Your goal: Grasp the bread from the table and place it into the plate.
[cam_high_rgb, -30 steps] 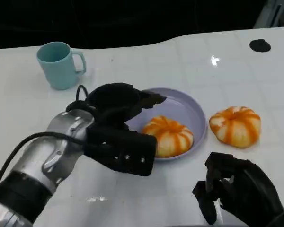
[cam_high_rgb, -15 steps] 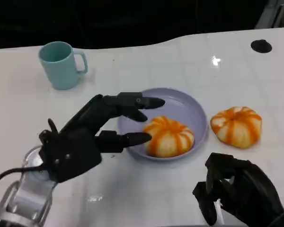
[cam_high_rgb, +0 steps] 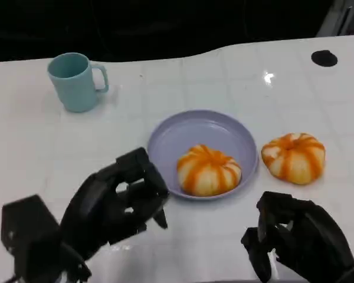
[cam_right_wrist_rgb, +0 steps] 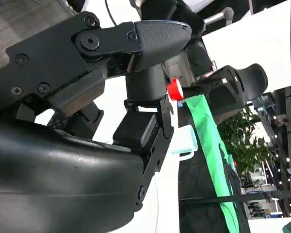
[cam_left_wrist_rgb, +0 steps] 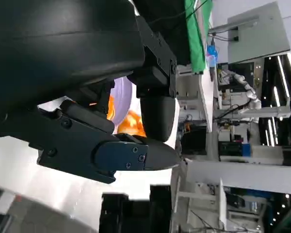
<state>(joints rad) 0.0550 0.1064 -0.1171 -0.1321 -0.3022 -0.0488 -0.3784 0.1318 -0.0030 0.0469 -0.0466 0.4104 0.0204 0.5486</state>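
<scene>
My left hand: my left hand (cam_high_rgb: 115, 206) is held well above the near left of the table (cam_high_rgb: 224, 76), just short of the plate's near-left rim and not touching it. Its fingers (cam_high_rgb: 143, 177) are curled inward with nothing between them. In the left wrist view (cam_left_wrist_rgb: 111, 145) the fingers are likewise drawn in together and carry nothing.

My right hand: my right hand (cam_high_rgb: 295, 239) rests at the near right edge of the table, apart from both pieces of bread. Its fingers (cam_high_rgb: 271, 209) are curled in on nothing. The right wrist view (cam_right_wrist_rgb: 111, 97) shows the black fingers folded close with no object held.

Bread in plate: one bread (cam_high_rgb: 208, 170), round with orange stripes, lies inside the plate toward its near-right side, touching the plate floor. A strip of it shows orange past my fingers in the left wrist view (cam_left_wrist_rgb: 131, 124).

Plate: the plate (cam_high_rgb: 183, 132) is lavender, round and shallow, and sits flat near the middle of the table.

Second bread: a second bread (cam_high_rgb: 293, 156) of the same kind lies on the bare table just beside the plate's right rim, outside it.

Mug: a teal mug (cam_high_rgb: 75, 81) stands upright at the far left, handle toward the plate, well apart from it.

Table detail: a small black disc (cam_high_rgb: 324, 57) sits at the far right corner.
</scene>
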